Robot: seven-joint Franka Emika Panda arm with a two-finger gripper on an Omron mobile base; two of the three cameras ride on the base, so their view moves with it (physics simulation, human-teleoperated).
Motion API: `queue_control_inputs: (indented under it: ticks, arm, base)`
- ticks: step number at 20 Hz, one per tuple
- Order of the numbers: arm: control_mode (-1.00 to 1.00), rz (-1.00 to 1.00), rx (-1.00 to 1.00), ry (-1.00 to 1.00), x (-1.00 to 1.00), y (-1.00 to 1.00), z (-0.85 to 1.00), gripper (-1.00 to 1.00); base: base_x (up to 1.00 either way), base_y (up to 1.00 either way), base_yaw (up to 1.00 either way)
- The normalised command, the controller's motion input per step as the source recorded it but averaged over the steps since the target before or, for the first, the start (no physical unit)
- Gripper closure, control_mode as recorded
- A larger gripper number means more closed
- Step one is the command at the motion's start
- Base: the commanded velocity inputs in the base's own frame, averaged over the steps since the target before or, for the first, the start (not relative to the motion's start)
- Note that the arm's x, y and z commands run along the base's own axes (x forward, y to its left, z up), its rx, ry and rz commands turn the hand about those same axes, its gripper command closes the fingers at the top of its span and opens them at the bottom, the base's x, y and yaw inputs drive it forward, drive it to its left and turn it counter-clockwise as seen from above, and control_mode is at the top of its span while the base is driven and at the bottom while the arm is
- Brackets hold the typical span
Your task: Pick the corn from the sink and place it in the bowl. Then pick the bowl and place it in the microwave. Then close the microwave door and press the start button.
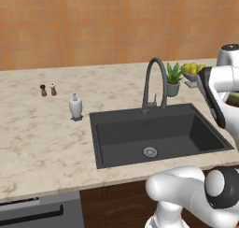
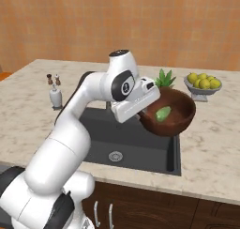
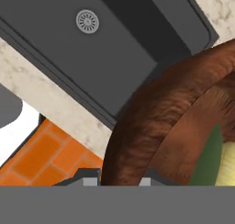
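The gripper [image 3: 118, 181] is clamped on the rim of the bowl [image 2: 171, 115], one finger outside the wall and one inside, as seen in the hand view. The bowl is lifted clear of the counter [image 2: 213, 143] and hangs tilted above the right end of the sink [image 2: 136, 146], its opening turned toward the right base camera. The corn [image 2: 163, 113] lies inside the bowl against the inner wall; its green husk end is visible in the right base view, and the hand view shows both the green husk and the yellow cob [image 3: 228, 165]. The sink basin is dark grey with a round silver drain [image 1: 150, 152] in its floor, and the arched faucet [image 1: 154, 82] stands at its far edge. On the counter to the left of the sink stand a white soap dispenser [image 1: 75, 106] and, farther left, two small shakers [image 1: 48, 89]. Beyond the far right corner of the sink stand a small potted plant [image 1: 173, 80] and a pale grey footed bowl of yellow fruit [image 2: 203, 84].
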Motion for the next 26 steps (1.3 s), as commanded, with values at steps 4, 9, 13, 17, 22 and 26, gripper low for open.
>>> queue_control_inputs:
  ticks: [4, 9, 13, 17, 22, 26]
  arm:
    - [-1.00, 0.12, 0.00, 0.08, -0.05, 0.63, 0.04, 1.00]
    - [-1.00, 0.04, -0.05, 0.13, 0.09, 0.55, -0.08, 1.00]
    - [1.00, 0.00, -0.01, -0.01, -0.01, 0.02, 0.00, 1.00]
    - [1.00, 0.00, 0.00, 0.00, 0.00, 0.00, 0.00, 1.00]
    - [1.00, 0.00, 0.00, 0.00, 0.00, 0.00, 0.00, 1.00]
    - [1.00, 0.00, 0.00, 0.00, 0.00, 0.00, 0.00, 1.00]
  base:
    - [0.00, 0.00, 0.00]
    - [0.00, 0.00, 0.00]
    - [-0.08, 0.23, -0.18]
    - [-0.29, 0.19, -0.74]
    - [-0.30, 0.01, -0.91]
    - [-0.10, -0.01, -0.88]
